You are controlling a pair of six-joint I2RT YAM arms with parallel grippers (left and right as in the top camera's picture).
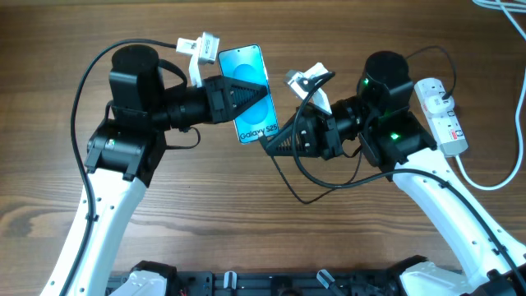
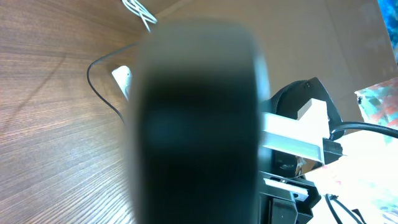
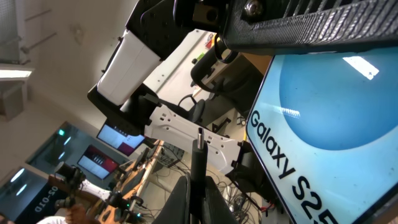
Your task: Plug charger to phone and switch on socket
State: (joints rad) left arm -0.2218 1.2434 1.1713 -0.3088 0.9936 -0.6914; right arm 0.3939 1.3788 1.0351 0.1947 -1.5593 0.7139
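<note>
The phone (image 1: 251,92), teal-blue screen reading "Galaxy S25", is held above the table in my left gripper (image 1: 243,99), which is shut on it. In the left wrist view the phone's dark back (image 2: 196,124) fills the middle, blurred. My right gripper (image 1: 269,145) is shut on the charger plug (image 3: 199,155), whose metal tip (image 3: 199,134) points up close to the phone's bottom edge (image 3: 323,130). The black charger cable (image 1: 308,193) loops below the right arm. The white socket strip (image 1: 441,113) lies at the far right, also seen in the left wrist view (image 2: 122,79).
The strip's thick white cord (image 1: 493,182) curves along the right table edge. A white camera mount sticks out near the left wrist. More white cable lies at the top right corner (image 1: 503,12).
</note>
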